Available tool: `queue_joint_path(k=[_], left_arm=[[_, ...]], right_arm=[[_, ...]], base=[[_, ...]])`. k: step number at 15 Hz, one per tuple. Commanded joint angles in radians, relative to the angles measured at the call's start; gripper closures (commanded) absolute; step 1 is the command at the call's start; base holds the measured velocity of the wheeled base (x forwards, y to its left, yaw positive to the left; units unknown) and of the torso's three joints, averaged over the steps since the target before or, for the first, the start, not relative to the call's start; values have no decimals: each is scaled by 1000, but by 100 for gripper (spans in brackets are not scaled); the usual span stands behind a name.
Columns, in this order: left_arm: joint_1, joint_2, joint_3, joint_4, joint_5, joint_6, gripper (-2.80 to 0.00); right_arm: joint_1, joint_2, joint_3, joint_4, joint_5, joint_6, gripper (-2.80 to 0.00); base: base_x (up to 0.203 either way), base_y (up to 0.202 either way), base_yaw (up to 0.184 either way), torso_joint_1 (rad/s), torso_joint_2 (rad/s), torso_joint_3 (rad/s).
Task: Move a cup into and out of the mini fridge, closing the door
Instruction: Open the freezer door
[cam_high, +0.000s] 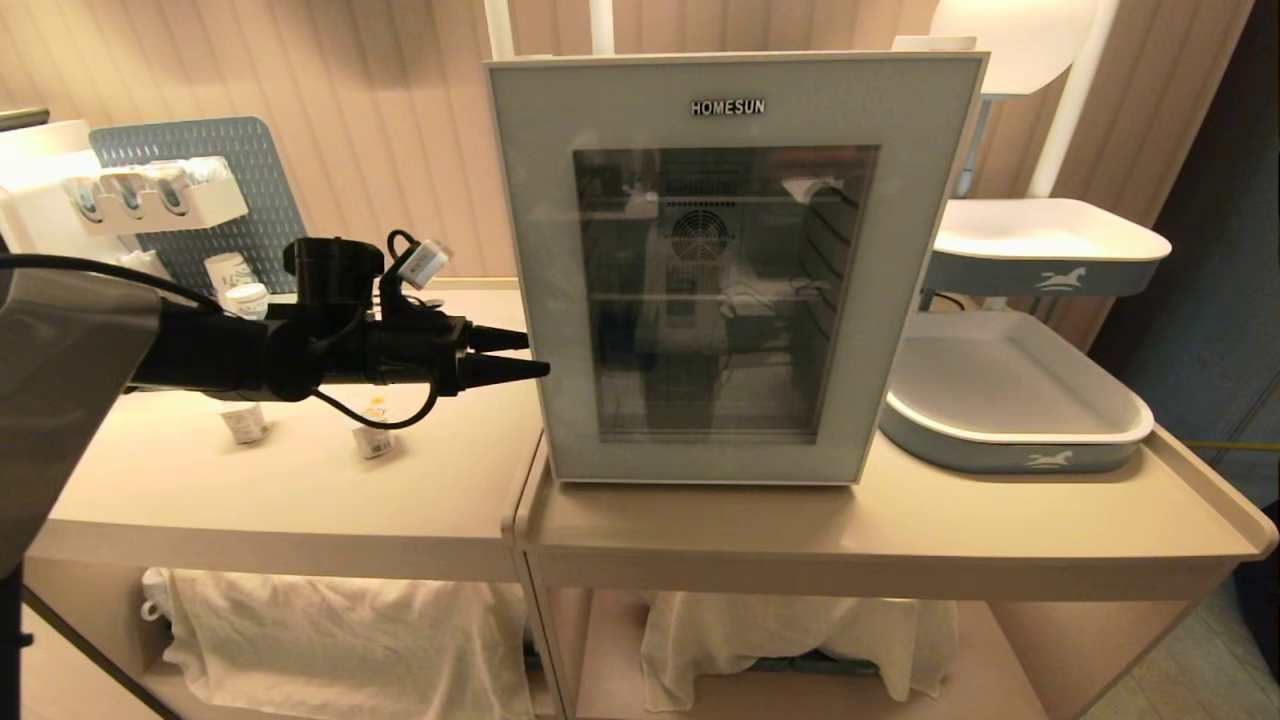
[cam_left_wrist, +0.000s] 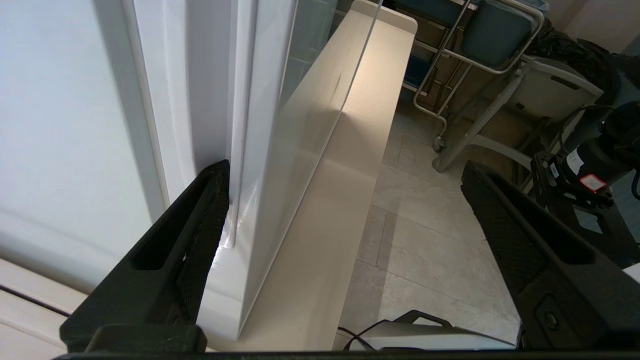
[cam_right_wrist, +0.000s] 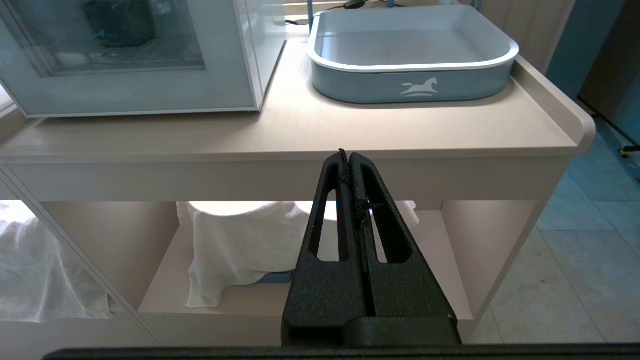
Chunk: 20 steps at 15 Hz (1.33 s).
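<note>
The black left gripper (cam_high: 508, 354) is held level with its jaws spread wide and empty, its tips right at the left edge of the pale grey-blue framed door (cam_high: 727, 262) with the dark glass window; one finger (cam_left_wrist: 200, 225) lies against the seam between that door and the white boxy mini fridge (cam_left_wrist: 65, 125), the other stands clear in front. The door sits shut on the beige bench (cam_high: 700, 520); no cup can be made out behind the glass. The black right gripper (cam_right_wrist: 348, 165) hangs closed and empty below the bench edge, a grey-blue tray (cam_right_wrist: 410, 82) with a white horse emblem beyond it.

My left gripper (cam_left_wrist: 345, 200) is spread wide at the hinge-free edge of the door (cam_left_wrist: 280, 165). One finger (cam_left_wrist: 200, 220) rests against the mini fridge (cam_left_wrist: 65, 125) beside the door's edge; the other hangs over tiled floor (cam_left_wrist: 425, 250).
</note>
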Motion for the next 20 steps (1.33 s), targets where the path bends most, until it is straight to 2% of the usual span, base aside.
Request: queue_joint_path(k=[1,3,7,9,11,13,15,17,18,19,20], left_arm=[[-4,-13,20,1,-12,2,-280],[-4,-42,62,1,-11,10,-280],[-5,-267,306,1,-18,34,-280],[-22,-357,392,1,-19,48,-280],[-60,-445,463,2,-20,54,-280],[-142,-565,537,7,-18,45,-280],[-264,-709,607,11,-13,5,-280],[-411,-855,670,6,-2,-88,-280],[-450,-917,693,5,20,-130,-280],[-473,-964,711,5,68,-170,-280],[-476,-983,717,6,157,-203,-280]], right_arm=[[0,0,0,0,0,-1,0],[0,0,0,-2,1,-3,0],[0,0,0,-3,0,-3,0],[0,0,0,-3,0,-4,0],[0,0,0,-3,0,-4,0],[0,0,0,-3,0,-4,0],[0,0,0,-3,0,-4,0],[0,0,0,-3,0,-4,0],[0,0,0,-3,0,-4,0],[0,0,0,-3,1,-4,0],[0,0,0,-3,0,-6,0]], base=[[0,0,0,0,0,0],[0,0,0,0,0,0],[0,0,0,0,0,0],[0,0,0,0,0,0],[0,0,0,0,0,0],[0,0,0,0,0,0],[0,0,0,0,0,0],[0,0,0,0,0,0],[0,0,0,0,0,0],[0,0,0,0,0,0],[0,0,0,0,0,0]])
